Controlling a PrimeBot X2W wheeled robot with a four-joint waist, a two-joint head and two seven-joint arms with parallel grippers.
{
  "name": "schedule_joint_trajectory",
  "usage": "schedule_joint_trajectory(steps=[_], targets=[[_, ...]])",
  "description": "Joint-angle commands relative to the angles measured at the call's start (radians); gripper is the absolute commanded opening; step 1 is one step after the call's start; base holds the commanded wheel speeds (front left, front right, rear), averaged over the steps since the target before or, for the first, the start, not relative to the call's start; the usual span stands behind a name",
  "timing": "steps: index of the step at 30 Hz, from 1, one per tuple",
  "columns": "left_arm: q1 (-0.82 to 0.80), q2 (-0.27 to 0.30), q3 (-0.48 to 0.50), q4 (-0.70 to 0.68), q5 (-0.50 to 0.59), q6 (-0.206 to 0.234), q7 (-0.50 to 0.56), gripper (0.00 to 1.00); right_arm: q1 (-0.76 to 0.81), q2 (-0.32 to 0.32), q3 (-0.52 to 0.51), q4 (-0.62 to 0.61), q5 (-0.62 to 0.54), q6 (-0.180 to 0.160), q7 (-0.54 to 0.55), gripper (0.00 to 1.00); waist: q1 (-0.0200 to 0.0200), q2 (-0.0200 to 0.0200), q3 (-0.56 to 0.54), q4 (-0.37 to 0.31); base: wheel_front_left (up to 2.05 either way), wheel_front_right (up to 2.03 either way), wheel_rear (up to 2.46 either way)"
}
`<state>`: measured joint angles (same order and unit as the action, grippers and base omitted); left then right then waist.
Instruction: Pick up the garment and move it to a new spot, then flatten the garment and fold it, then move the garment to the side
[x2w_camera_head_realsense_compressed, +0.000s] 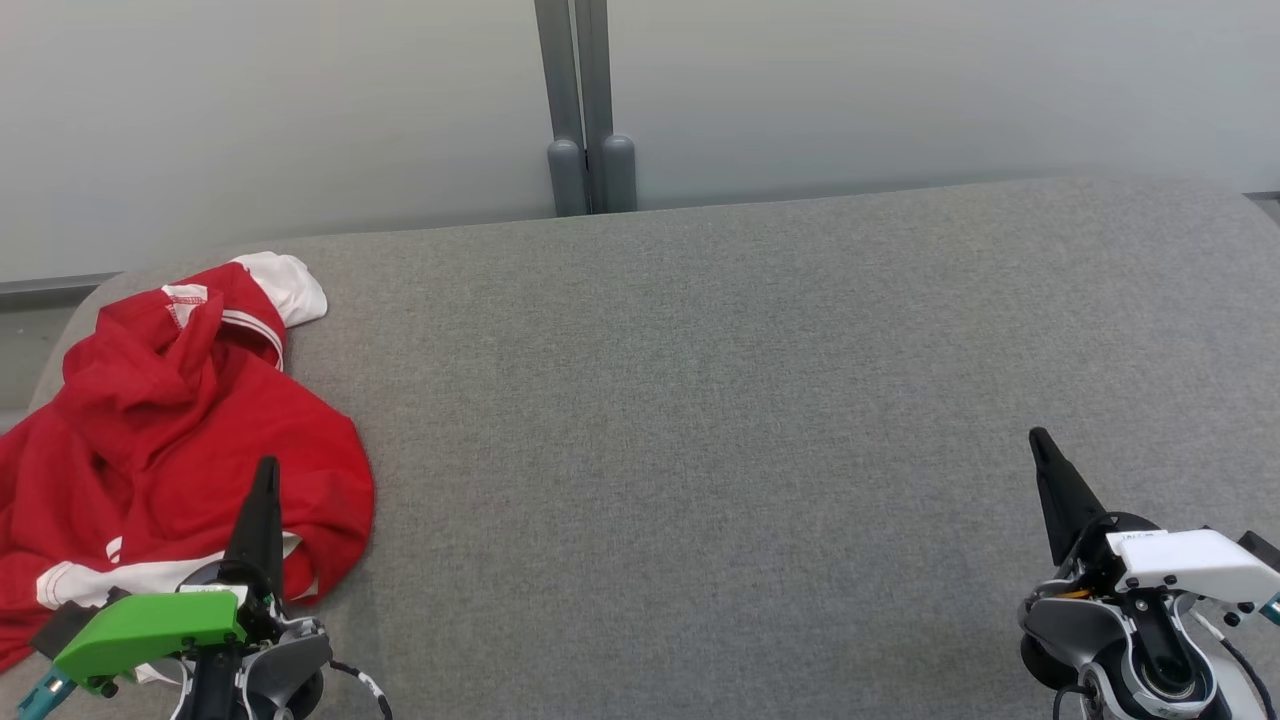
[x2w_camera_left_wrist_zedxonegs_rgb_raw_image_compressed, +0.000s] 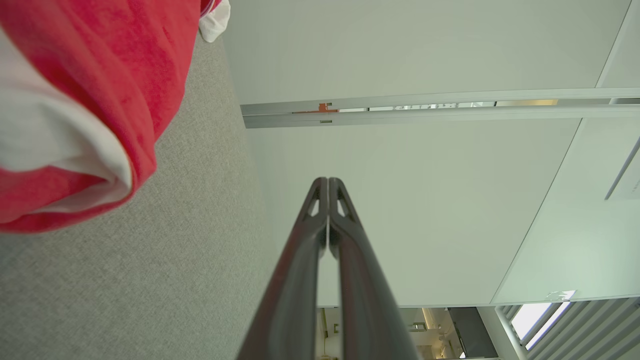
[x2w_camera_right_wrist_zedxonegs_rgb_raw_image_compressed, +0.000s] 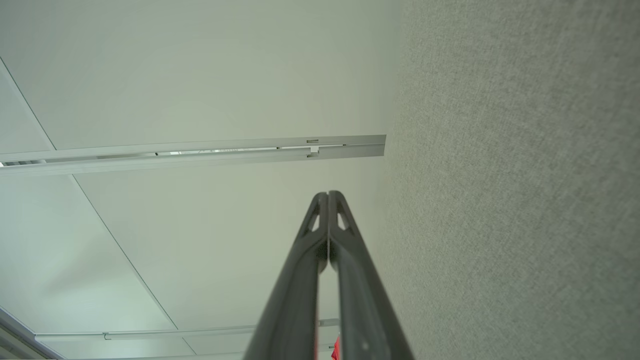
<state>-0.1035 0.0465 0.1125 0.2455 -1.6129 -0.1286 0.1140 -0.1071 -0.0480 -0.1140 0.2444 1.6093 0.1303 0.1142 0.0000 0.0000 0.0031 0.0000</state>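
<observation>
The garment (x2w_camera_head_realsense_compressed: 170, 440) is red with white trim and lies crumpled at the left end of the grey table (x2w_camera_head_realsense_compressed: 700, 420). My left gripper (x2w_camera_head_realsense_compressed: 266, 468) is shut at the lower left, its tip over the garment's near right edge. The left wrist view has the garment (x2w_camera_left_wrist_zedxonegs_rgb_raw_image_compressed: 100, 90) at the upper left, beside the closed left gripper (x2w_camera_left_wrist_zedxonegs_rgb_raw_image_compressed: 328, 181), which holds nothing. Far across the table at the lower right, my right gripper (x2w_camera_head_realsense_compressed: 1037, 436) is shut and empty. In the right wrist view the right gripper (x2w_camera_right_wrist_zedxonegs_rgb_raw_image_compressed: 328, 194) points along the bare table (x2w_camera_right_wrist_zedxonegs_rgb_raw_image_compressed: 500, 200).
A pale partition wall (x2w_camera_head_realsense_compressed: 300, 110) runs behind the table, with a grey post (x2w_camera_head_realsense_compressed: 585, 110) at its middle. The table's left edge is rounded beside the garment. Grey cloth surface stretches from the garment to the right gripper.
</observation>
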Motion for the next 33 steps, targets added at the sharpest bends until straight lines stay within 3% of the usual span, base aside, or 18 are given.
schedule_joint_trajectory(steps=[1,12,13,23,33], targets=[[-0.013,0.008,0.003,-0.001,0.0,-0.005,0.003,0.0,-0.005,-0.005,0.001,0.002,0.007,0.001,0.003,0.0,0.0,0.0,0.0,0.0,0.0,0.0,0.0],[-0.013,0.007,0.003,-0.001,0.0,-0.005,0.003,0.0,-0.005,-0.005,0.001,0.002,0.007,0.001,0.003,0.0,0.0,0.0,0.0,0.0,0.0,0.0,0.0],[-0.013,0.007,0.003,-0.001,0.0,-0.005,0.003,1.0,-0.005,-0.005,0.001,0.002,0.007,0.001,0.003,1.0,0.0,0.0,0.0,0.0,0.0,0.0,0.0],[0.024,-0.005,-0.034,0.017,0.022,0.001,-0.032,1.0,0.034,0.007,0.005,0.006,-0.042,0.0,-0.032,1.0,0.0,0.0,0.0,0.001,0.0,0.0,0.0],[0.026,-0.004,-0.042,0.004,0.182,0.005,-0.08,1.0,0.051,-0.003,0.015,-0.054,-0.303,0.0,-0.08,1.0,0.0,0.0,0.0,0.003,0.0,0.0,0.0]])
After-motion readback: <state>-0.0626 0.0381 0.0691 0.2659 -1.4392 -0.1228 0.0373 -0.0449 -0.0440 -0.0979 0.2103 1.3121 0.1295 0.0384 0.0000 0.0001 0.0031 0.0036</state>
